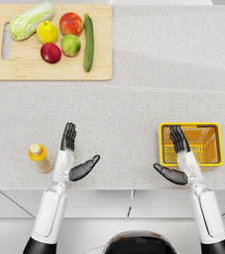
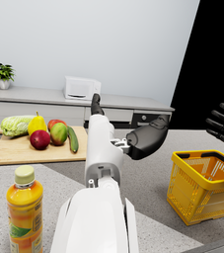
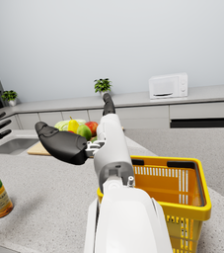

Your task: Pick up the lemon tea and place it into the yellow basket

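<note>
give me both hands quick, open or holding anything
Left hand: open, fingers apart, holding nothing; the lemon tea stands beside it, untouched.
Right hand: open, holding nothing, over the near edge of the yellow basket.

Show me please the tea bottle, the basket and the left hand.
tea bottle (image 1: pixel 40 158), head view, on its label.
basket (image 1: pixel 190 125), head view, on its far rim.
left hand (image 1: pixel 72 158), head view, on its palm.

cutting board (image 1: pixel 49 72) upper left, produce on it | bottle (image 1: pixel 39 158) lower left, beside left hand (image 1: pixel 69 158) | basket (image 1: pixel 214 144) right, under right hand (image 1: pixel 179 158)
</note>
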